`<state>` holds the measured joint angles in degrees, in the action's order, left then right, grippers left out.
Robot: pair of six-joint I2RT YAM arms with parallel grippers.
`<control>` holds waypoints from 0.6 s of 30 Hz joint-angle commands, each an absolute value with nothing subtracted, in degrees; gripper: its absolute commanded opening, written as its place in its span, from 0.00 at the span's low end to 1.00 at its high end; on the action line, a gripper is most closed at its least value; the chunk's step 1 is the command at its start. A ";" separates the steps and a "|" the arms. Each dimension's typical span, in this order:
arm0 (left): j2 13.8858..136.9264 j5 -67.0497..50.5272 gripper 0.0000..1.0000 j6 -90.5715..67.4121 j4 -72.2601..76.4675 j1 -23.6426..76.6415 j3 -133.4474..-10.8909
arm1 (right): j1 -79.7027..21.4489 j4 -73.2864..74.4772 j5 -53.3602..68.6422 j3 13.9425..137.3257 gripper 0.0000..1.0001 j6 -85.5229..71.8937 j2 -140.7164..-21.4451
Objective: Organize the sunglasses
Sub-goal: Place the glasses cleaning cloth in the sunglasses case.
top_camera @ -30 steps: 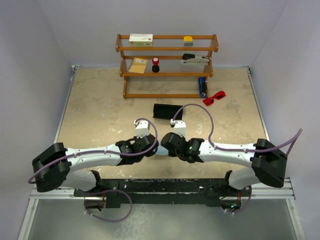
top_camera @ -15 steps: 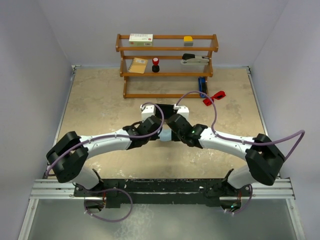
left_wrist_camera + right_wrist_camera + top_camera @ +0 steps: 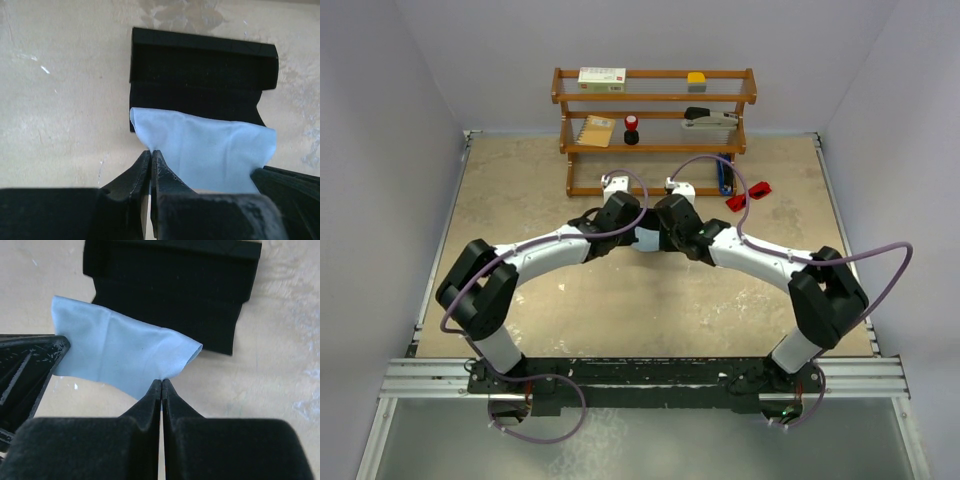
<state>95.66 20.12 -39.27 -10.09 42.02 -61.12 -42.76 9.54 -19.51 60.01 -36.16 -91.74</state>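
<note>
Beside the shelf [image 3: 650,98], sunglasses [image 3: 756,189] aslant, near-left to far-right.

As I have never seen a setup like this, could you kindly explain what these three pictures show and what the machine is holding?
These are two robot arms bolted at the near edge of a table. The wide picture comes from a fixed camera above and behind them; the other two come from a camera on each wrist. The left hand and the right hand are both shut, each pinching an edge of a light blue cloth held over the near part of a black case. At the back stands a wooden shelf with small items. The red sunglasses lie on the table by its right end, untouched.
</note>
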 commanded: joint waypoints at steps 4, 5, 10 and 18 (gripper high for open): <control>98.52 17.14 0.00 -35.03 -8.71 38.89 -67.13 | -39.85 8.23 -17.40 66.95 0.00 -32.34 -95.12; 98.90 16.61 0.00 -34.88 -8.56 38.44 -67.62 | -39.50 8.20 -17.23 67.38 0.00 -32.12 -95.56; 101.74 16.14 0.00 -33.14 -8.84 37.13 -71.08 | -38.01 7.68 -17.09 68.32 0.00 -31.82 -97.03; 105.89 15.29 0.00 -31.74 -8.77 35.69 -75.29 | -35.88 6.85 -16.27 70.63 0.00 -30.58 -99.62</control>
